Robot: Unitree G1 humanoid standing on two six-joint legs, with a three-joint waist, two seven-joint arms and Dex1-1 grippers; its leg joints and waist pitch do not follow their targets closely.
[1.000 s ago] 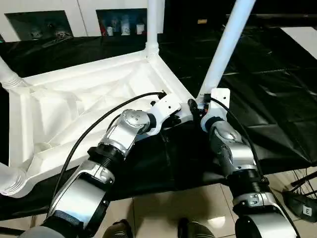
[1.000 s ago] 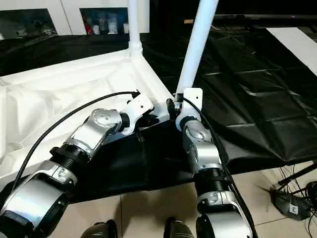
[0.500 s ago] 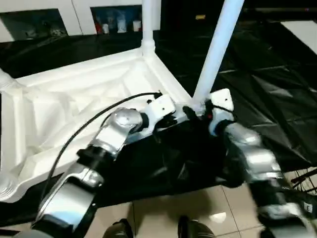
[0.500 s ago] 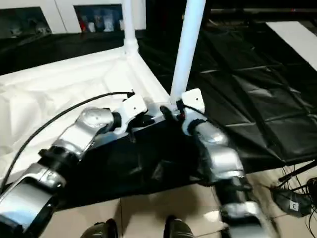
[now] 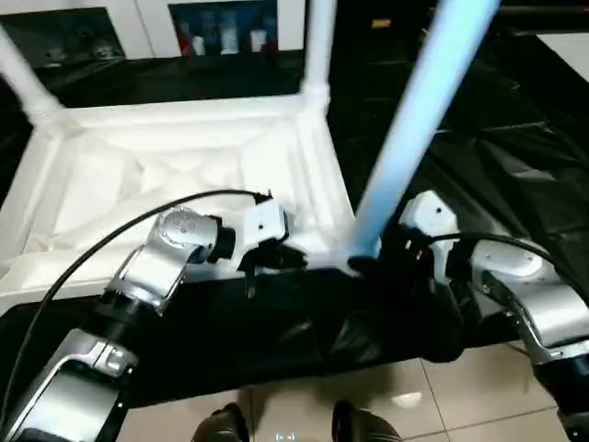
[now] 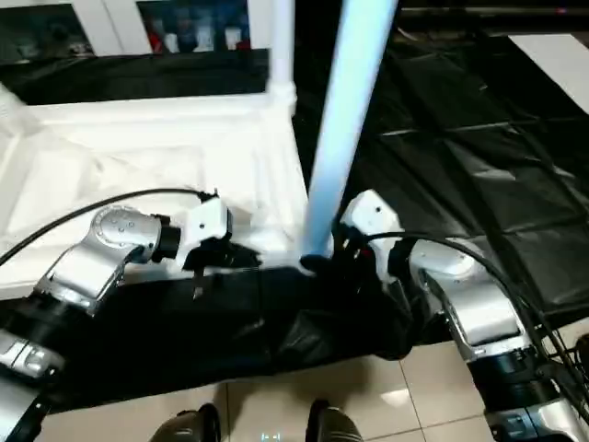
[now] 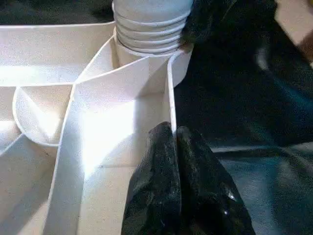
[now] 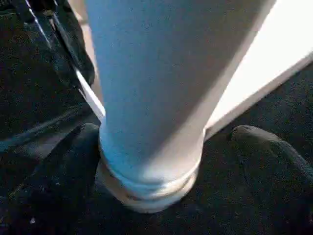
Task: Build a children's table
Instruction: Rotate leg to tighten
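My right gripper (image 8: pixel 161 147) straddles the lower-centre leg (image 6: pixel 336 138), released; left gripper (image 7: pixel 177 147) clenched on the tabletop (image 5: pixel 184 157) rim. Regrip low, twist squarely.

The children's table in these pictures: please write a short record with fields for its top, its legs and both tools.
top: white plastic rectangular top, ribbed underside up, on the black cloth
near leg: long white tapered tube leg, upright in the near corner socket
other legs: one at the far corner, one at the left
left tool: shut, tips at the top's rim
right tool: open, one finger on each side of the near leg's base
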